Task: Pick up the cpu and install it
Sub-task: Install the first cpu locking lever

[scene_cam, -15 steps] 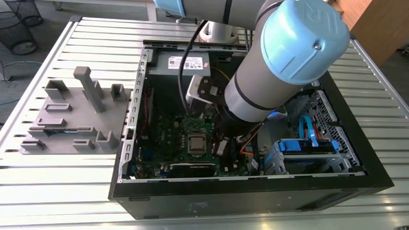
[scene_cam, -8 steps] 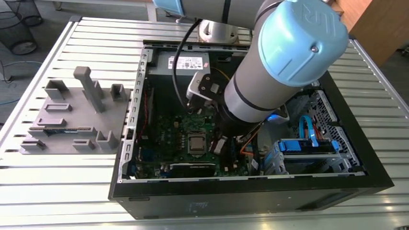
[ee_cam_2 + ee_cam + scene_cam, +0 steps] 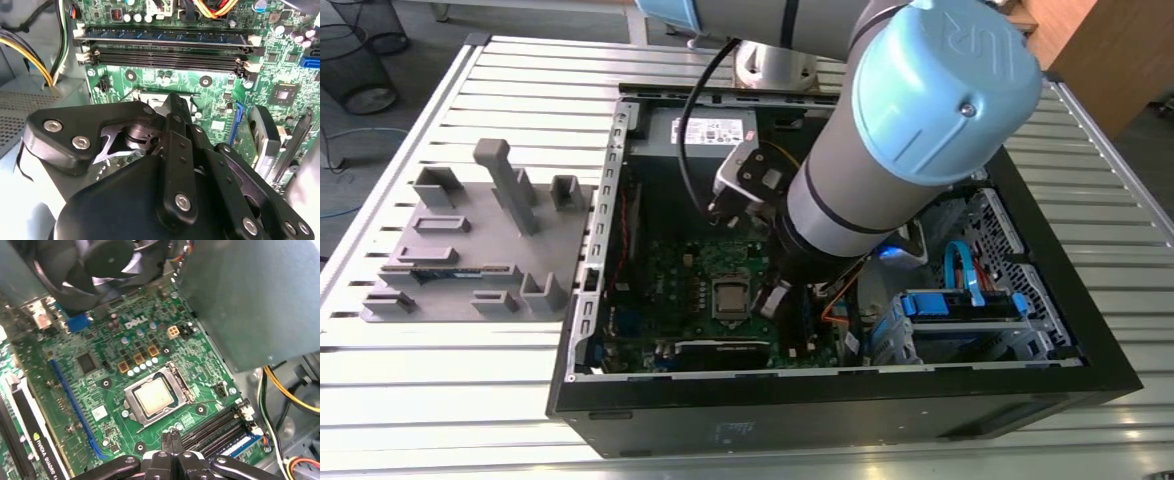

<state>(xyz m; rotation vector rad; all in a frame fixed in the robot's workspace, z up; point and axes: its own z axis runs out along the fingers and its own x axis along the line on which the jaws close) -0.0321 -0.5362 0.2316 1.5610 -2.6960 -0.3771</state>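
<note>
The cpu (image 3: 155, 396), a small square chip with a silvery top, lies flat in the metal socket frame (image 3: 131, 405) on the green motherboard (image 3: 200, 365); it also shows in the exterior view as the cpu (image 3: 728, 296) mid-board. My gripper (image 3: 172, 439) hangs above the board just beside the socket, on the memory-slot side, its black fingers pressed together with nothing between them. In the second wrist view the gripper (image 3: 174, 111) hides most of the socket. The arm (image 3: 854, 200) reaches down into the open computer case (image 3: 854, 400).
A grey power supply box (image 3: 250, 300) and a black fan (image 3: 100, 265) stand close over the board. Memory slots (image 3: 165, 55), a graphics card (image 3: 30, 440), yellow cables (image 3: 35, 60) and a blue drive bay (image 3: 961, 305) crowd the case. A grey fixture (image 3: 467, 240) sits at the exterior view's left.
</note>
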